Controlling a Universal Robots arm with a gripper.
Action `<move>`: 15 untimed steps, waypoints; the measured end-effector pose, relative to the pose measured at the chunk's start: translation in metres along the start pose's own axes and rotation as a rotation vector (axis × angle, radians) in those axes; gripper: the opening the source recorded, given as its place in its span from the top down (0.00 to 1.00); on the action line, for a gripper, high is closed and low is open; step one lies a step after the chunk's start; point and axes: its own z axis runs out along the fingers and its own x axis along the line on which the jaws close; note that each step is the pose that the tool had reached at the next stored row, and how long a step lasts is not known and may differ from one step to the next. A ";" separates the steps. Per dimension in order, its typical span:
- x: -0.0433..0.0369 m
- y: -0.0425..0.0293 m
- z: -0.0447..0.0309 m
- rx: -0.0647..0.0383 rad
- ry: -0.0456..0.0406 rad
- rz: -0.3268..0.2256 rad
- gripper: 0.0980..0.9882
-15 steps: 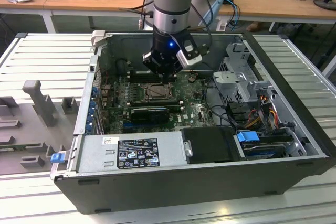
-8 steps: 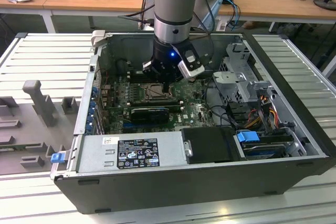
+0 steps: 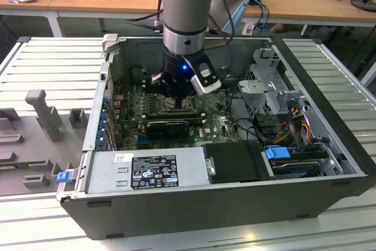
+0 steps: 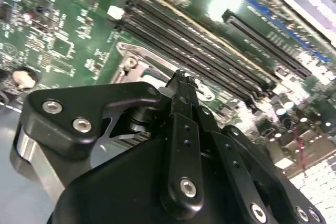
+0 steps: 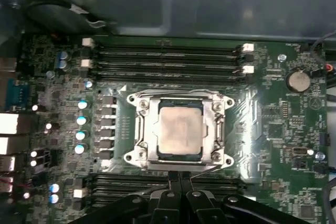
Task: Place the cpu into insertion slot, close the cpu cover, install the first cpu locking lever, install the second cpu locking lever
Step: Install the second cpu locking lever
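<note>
The cpu (image 5: 180, 129), a pale square chip, lies flat in the insertion slot (image 5: 181, 96) on the green board. The silver cpu cover (image 5: 143, 129) is folded down around it as a frame. My gripper (image 5: 180, 176) is shut, its two black fingertips pressed together with nothing seen between them, right at the socket's edge. A thin metal lever rod (image 5: 206, 167) runs along that edge. In the second wrist view the shut gripper (image 4: 183, 80) hovers over a corner of the socket (image 4: 131, 62). In the exterior view the gripper (image 3: 175, 97) reaches down into the open computer case.
Long black memory slots (image 5: 165, 59) flank the socket on both sides. A black expansion card (image 3: 167, 126) lies just in front in the exterior view. The power supply (image 3: 147, 171), drive cage (image 3: 267, 80) with cables, and case walls (image 3: 97, 110) hem in the board.
</note>
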 end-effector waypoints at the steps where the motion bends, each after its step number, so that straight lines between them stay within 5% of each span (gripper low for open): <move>1: 0.0026 -0.0012 0.0000 -0.002 0.0000 0.000 0.99; 5: 0.0069 -0.0064 0.0012 -0.014 -0.0002 -0.001 0.99; 7: 0.0120 -0.0099 0.0040 -0.048 0.0002 -0.014 0.99; 8: 0.0133 -0.0102 0.0060 -0.056 0.0018 -0.029 0.99; 15: 0.0168 -0.0128 0.0200 -0.073 0.0049 -0.057 0.99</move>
